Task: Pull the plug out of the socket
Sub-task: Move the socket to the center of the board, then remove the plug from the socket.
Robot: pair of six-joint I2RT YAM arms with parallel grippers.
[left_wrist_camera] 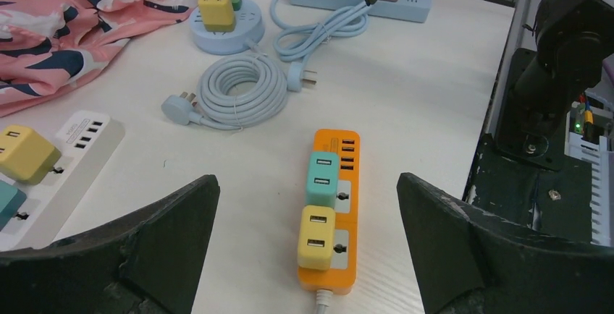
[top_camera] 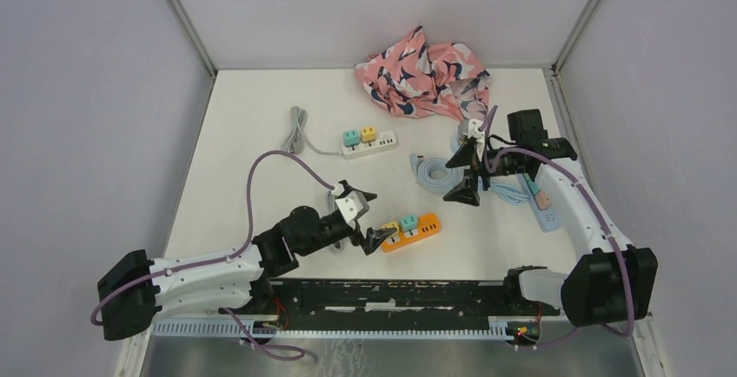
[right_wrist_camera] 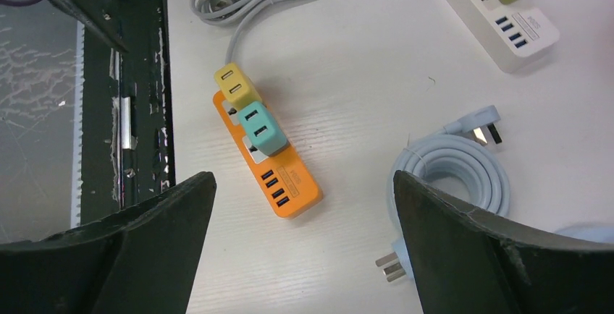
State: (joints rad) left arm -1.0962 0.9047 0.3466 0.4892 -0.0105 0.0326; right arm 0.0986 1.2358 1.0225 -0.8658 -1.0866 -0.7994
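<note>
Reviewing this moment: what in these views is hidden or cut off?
- Left wrist view: the white cable of the orange plastic power strip runs off the bottom edge.
- Left wrist view: the white plastic power strip is cut off by the left edge.
- Top view: the light blue power strip is partly covered by the right arm.

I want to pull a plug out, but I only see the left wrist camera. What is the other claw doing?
Observer: The right claw is open and empty, over the coiled pale-blue cable.
Operator: Where does the orange strip's wire go?
Observer: From the orange strip, at the end by the yellow plug, its grey cord runs to a tied bundle beside the black rail.
Operator: Does the white one have a wire?
Observer: Yes. In the top view the white strip has a folded grey cable off its left end.
</note>
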